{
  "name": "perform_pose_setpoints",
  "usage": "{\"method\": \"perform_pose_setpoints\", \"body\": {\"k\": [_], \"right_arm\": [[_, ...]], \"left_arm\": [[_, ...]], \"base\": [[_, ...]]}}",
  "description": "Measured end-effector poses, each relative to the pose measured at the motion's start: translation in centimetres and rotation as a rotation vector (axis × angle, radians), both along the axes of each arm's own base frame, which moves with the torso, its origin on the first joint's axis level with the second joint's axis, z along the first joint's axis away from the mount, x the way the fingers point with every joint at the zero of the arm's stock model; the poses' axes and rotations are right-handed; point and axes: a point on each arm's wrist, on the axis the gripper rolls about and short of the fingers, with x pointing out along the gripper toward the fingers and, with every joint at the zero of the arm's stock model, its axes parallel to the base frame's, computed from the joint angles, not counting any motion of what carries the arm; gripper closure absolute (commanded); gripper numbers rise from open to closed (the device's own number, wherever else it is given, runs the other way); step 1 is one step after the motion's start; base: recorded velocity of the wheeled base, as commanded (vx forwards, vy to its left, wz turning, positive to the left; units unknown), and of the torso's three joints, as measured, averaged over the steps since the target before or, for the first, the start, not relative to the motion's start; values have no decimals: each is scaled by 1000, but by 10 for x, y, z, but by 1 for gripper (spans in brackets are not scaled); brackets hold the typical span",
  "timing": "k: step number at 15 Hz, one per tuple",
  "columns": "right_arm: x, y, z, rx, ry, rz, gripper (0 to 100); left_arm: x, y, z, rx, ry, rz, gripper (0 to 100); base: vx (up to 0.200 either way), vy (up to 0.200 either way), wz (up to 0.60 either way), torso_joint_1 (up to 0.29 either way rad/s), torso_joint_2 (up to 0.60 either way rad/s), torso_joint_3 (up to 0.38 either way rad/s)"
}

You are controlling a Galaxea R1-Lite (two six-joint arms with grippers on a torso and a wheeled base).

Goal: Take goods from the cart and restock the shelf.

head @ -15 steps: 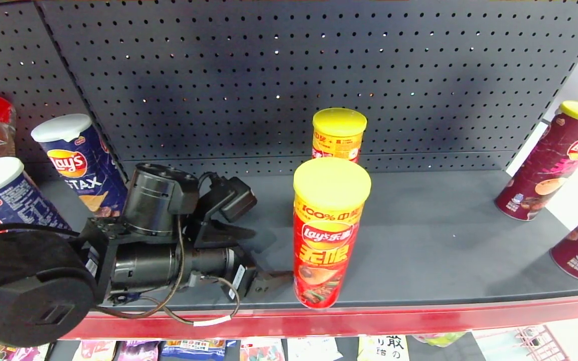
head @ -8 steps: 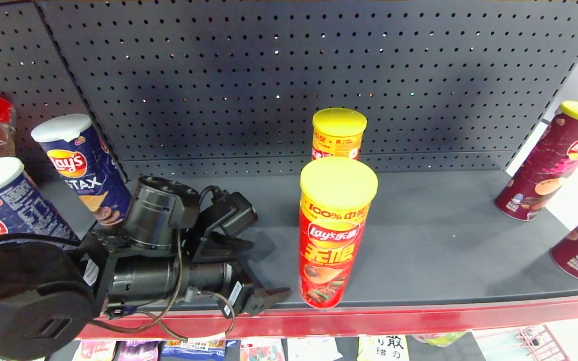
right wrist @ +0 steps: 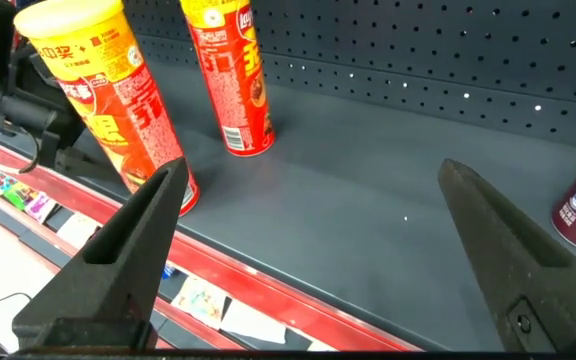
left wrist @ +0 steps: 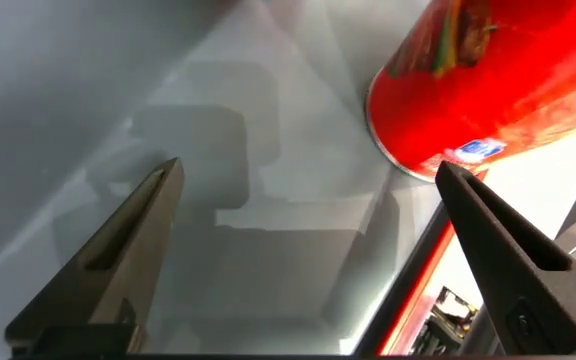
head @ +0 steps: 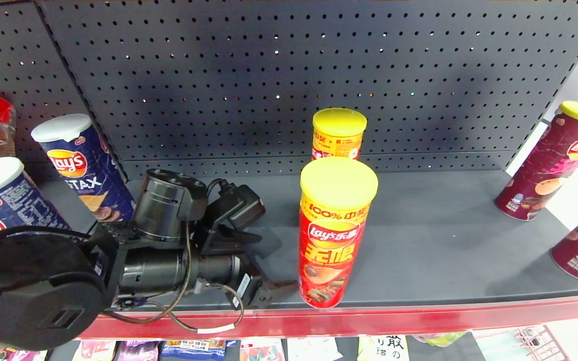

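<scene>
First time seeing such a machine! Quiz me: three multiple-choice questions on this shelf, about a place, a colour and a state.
1. The front red can stands: A. near the shelf's front edge; B. on the floor; C. atop another can.
2. Its lid is: A. white; B. yellow; C. green.
3. The left tool is: A. shut on the can; B. open, empty; C. shut on a bottle.

A, its base sits by the red lip; B, plainly yellow; B, fingers apart beside the can.

Logo, number print on red can; logos on blue can, maroon can.
</scene>
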Motion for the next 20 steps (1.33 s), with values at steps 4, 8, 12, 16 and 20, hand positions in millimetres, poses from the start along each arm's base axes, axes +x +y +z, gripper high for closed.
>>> {"method": "perform_pose_setpoints", "body": {"k": [4, 8, 12, 16, 20], "right_arm": [[0, 0, 0, -1, 3, -8, 0], [1, 0, 0, -1, 3, -7, 0], [1, 0, -1, -1, 6, -8, 0], [1, 0, -3, -3, 11, -8, 0], [1, 0, -3, -3, 12, -8, 0]], "left_arm": [[4, -5, -1, -2, 0, -6, 0], [9, -11, -2, -3, -1, -13, 0], [7, -11, -4, 3, 6, -17, 0], [7, -11, -3, 1, 5, -18, 0], [6, -13, -3, -1, 4, -21, 0]], "base": [[0, 0, 0, 0, 0, 0], [0, 0, 0, 0, 0, 0], [0, 0, 0, 0, 0, 0], [0, 0, 0, 0, 0, 0], [0, 0, 0, 0, 0, 0]]}}
